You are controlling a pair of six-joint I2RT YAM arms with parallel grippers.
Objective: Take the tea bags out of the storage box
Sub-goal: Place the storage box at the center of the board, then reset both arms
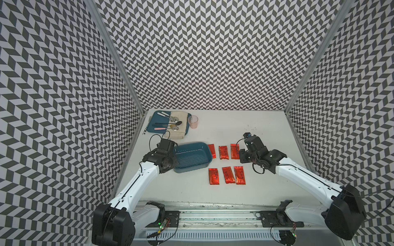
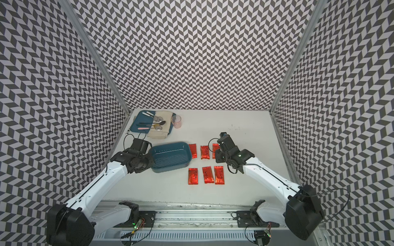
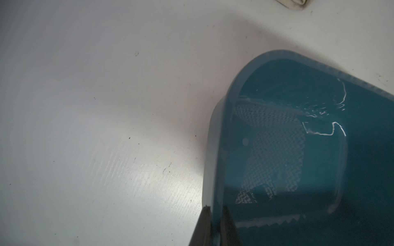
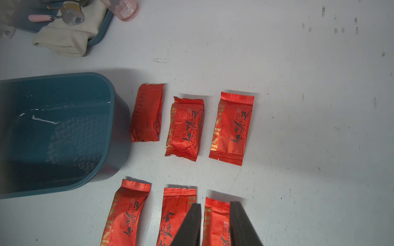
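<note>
The storage box [image 1: 193,156], a teal tub, stands left of centre and looks empty in both top views and in the right wrist view [image 4: 59,132]. My left gripper [image 3: 215,213] is shut on the tub's left wall [image 3: 215,161], one finger outside and one inside. Several red foil tea bags lie on the table to the right of the tub in two rows, a back row [image 1: 223,152] and a front row [image 1: 228,175]. My right gripper [image 4: 215,204] hangs open above the front row's rightmost tea bag [image 4: 215,223], which lies flat on the table [image 1: 239,175].
A blue tray [image 1: 153,125] with spoons and a beige cloth [image 1: 177,127] sits at the back left, with a pink clear cup [image 1: 193,121] beside it. Patterned walls close in the table on three sides. A metal rail [image 1: 213,215] runs along the front.
</note>
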